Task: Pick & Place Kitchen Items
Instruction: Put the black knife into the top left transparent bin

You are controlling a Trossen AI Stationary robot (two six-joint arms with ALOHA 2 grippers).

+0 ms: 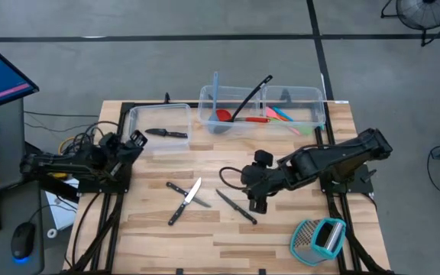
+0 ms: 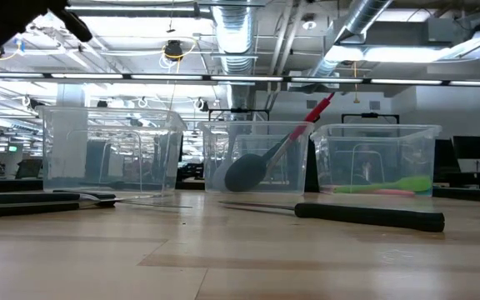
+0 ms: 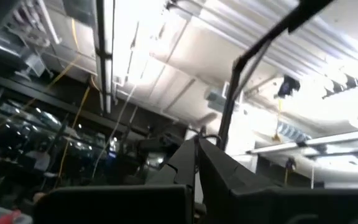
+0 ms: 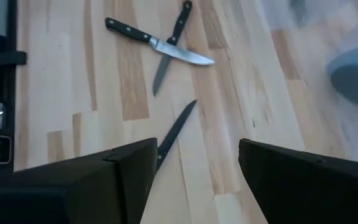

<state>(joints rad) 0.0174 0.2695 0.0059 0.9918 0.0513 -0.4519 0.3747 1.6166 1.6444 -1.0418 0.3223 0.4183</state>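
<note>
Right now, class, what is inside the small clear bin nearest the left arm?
The small clear bin holds one black-handled knife, lying flat on its floor. From above nothing else shows inside. In the low view, reflections on the walls hide the contents.

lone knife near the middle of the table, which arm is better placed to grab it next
Right. The right gripper hangs part open high above the table near the lone knife, whose blade shows between its fingers in the right wrist view. The left gripper is shut and moving high over the table's left edge, farther off.
</note>
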